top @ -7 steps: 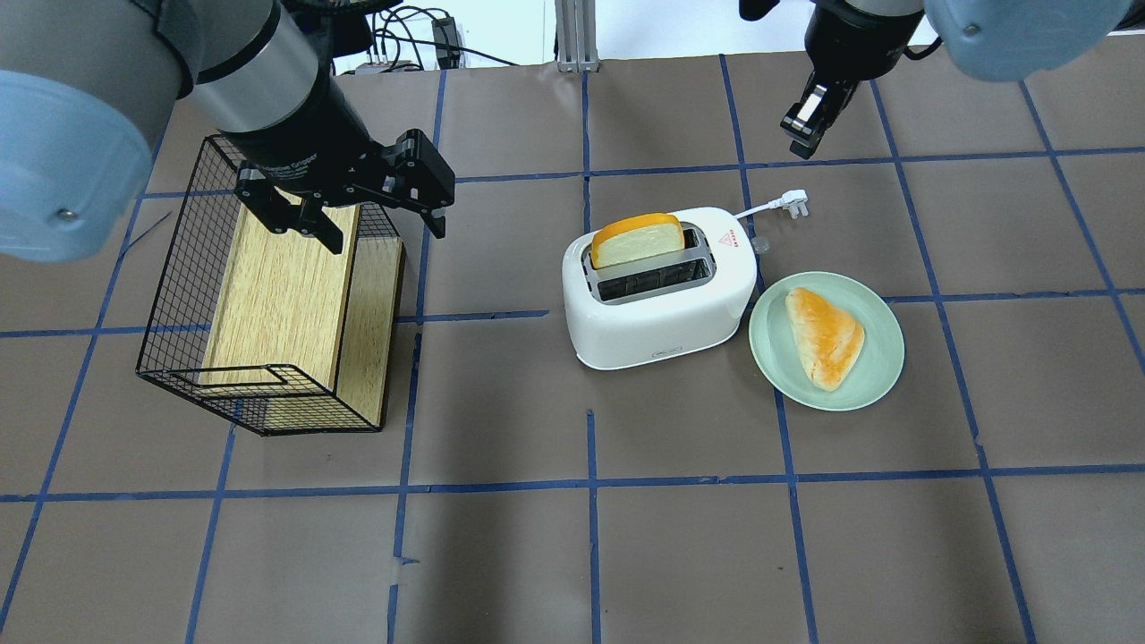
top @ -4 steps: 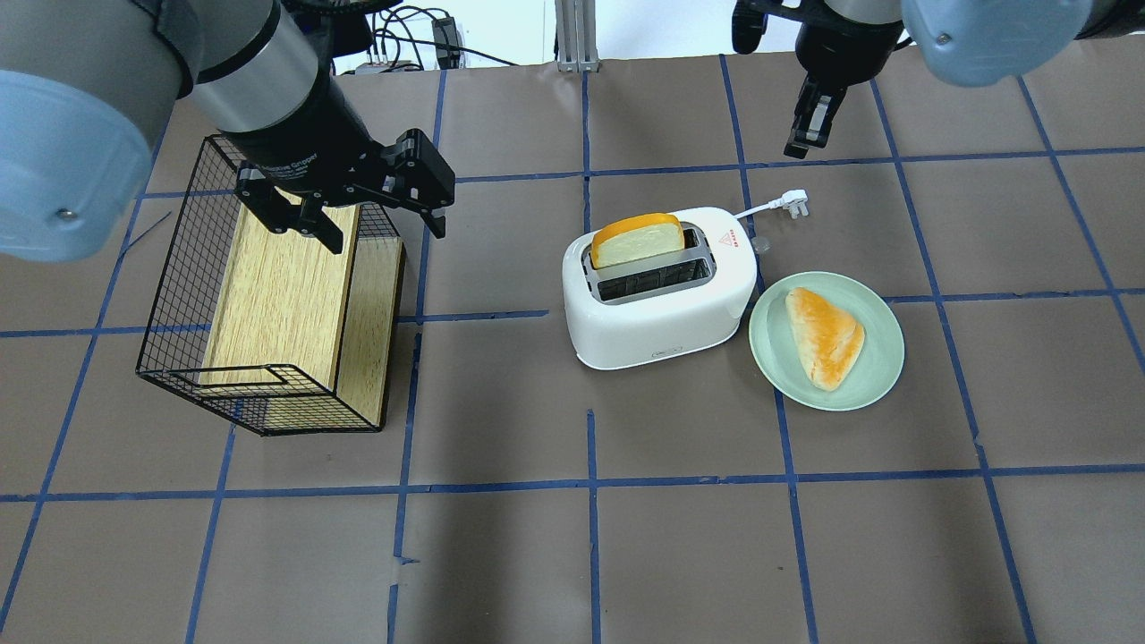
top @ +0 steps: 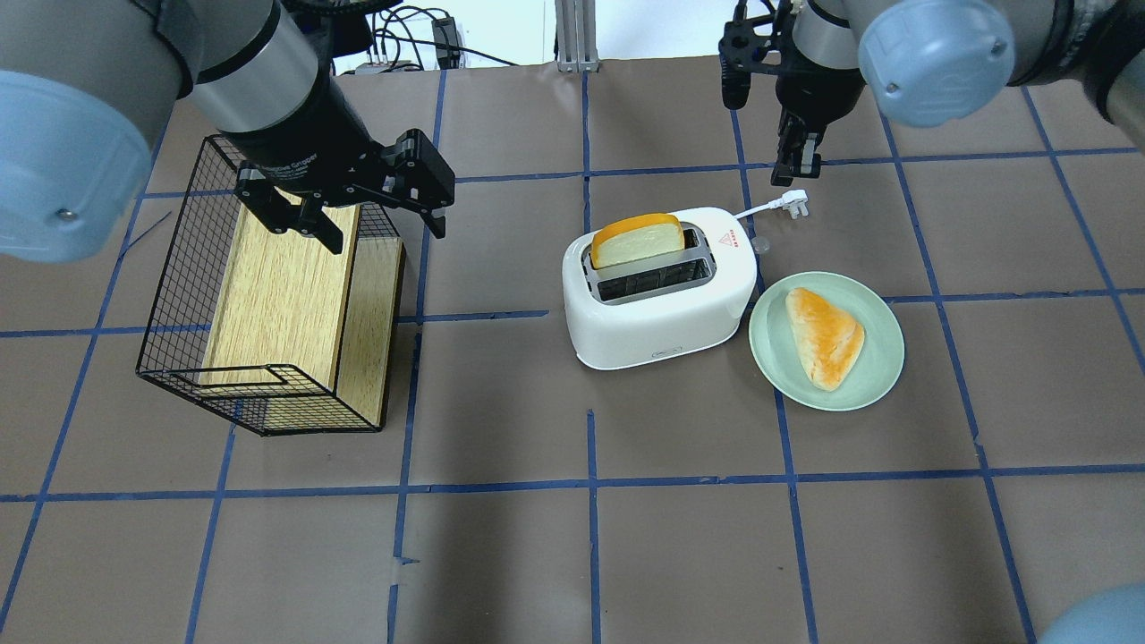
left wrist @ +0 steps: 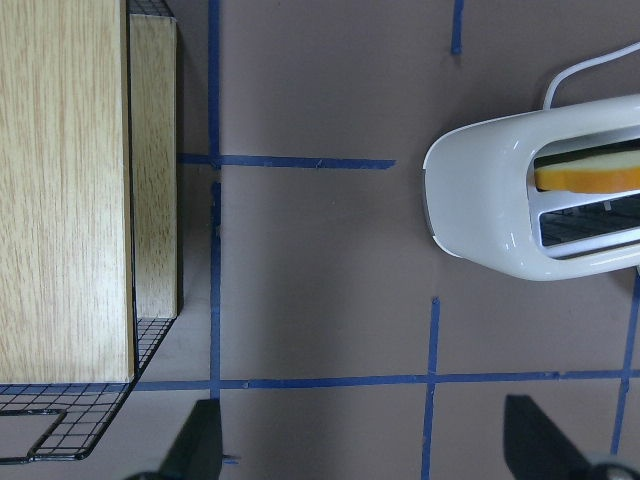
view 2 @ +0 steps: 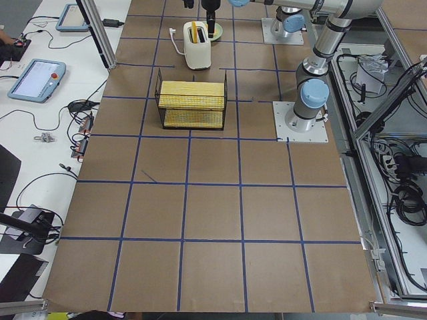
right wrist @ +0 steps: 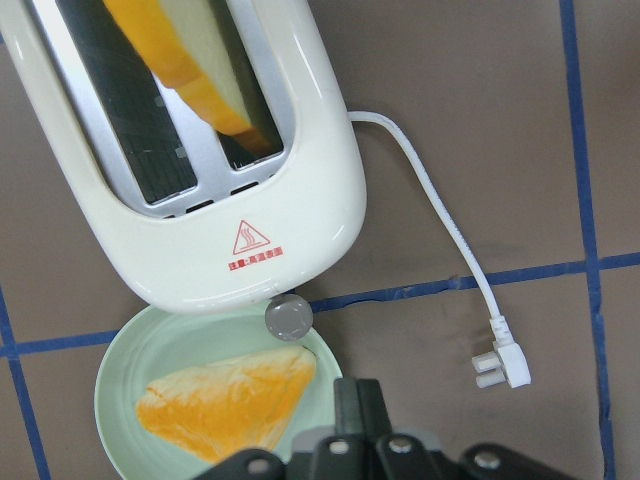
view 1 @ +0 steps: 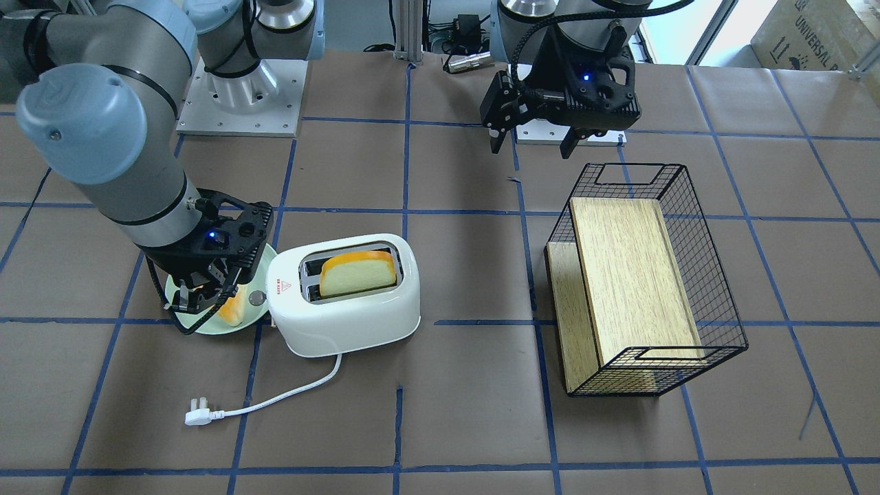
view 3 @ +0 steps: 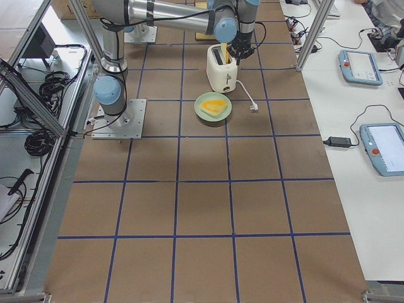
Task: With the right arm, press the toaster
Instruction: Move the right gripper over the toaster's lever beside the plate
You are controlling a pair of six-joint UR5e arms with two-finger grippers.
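The white toaster [top: 662,309] stands mid-table with a slice of bread [top: 637,240] upright in its far slot; it also shows in the front view [view 1: 350,320] and the right wrist view [right wrist: 230,230]. Its grey knob [right wrist: 288,318] faces the green plate. The cord ends in a loose plug [top: 794,203]. My right gripper [top: 803,161] is shut and empty. It hangs in the air beside the toaster's knob end, over the plate [view 1: 196,302]. My left gripper [top: 386,233] is open and empty above the table near the wire basket.
A pale green plate [top: 881,376] with a triangular bread piece [top: 825,335] sits right against the toaster's knob end. A black wire basket [top: 170,295] holding a wooden board [top: 277,295] lies tilted at the left. The cord [view 1: 289,395] trails across the table.
My right gripper has moved left and turned, coming nearer the toaster's knob end. The left arm, toaster and plate have not moved.
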